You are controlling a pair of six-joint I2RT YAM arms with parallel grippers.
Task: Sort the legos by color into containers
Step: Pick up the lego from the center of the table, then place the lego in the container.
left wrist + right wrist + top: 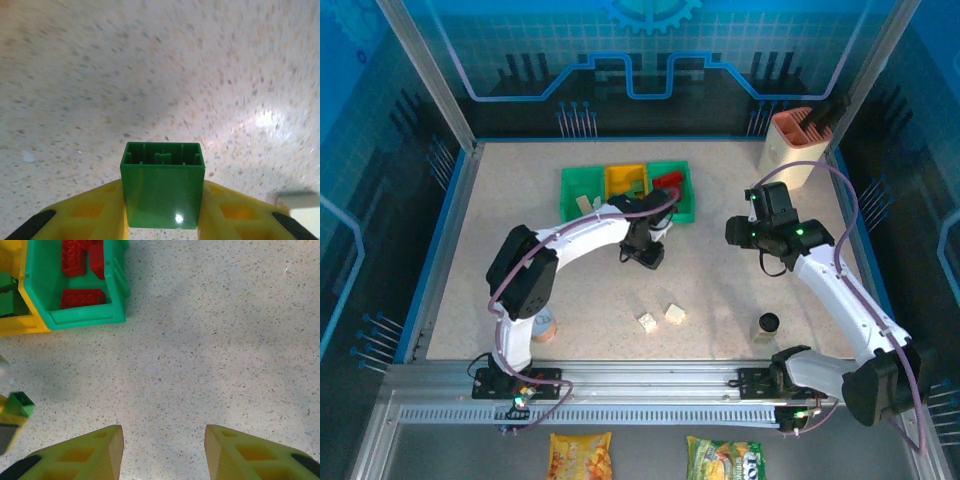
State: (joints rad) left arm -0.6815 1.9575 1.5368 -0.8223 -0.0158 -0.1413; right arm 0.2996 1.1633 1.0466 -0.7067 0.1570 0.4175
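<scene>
Green-brick run, by the look of it: gripping one green lego (162, 187) in the left end effector (650, 257), clamped snug on its sides and hovering just in front of the containers (566, 195). Next up, probably lifting it over the rim of the yellow middle bin (625, 168), where other greens seem to be sitting, then letting go. Keeping the right end effector (162, 450) partly open and empty, off to the right of the containers. Leaving two cream legos (647, 322) on the table (800, 300), well in front of the containers.
</scene>
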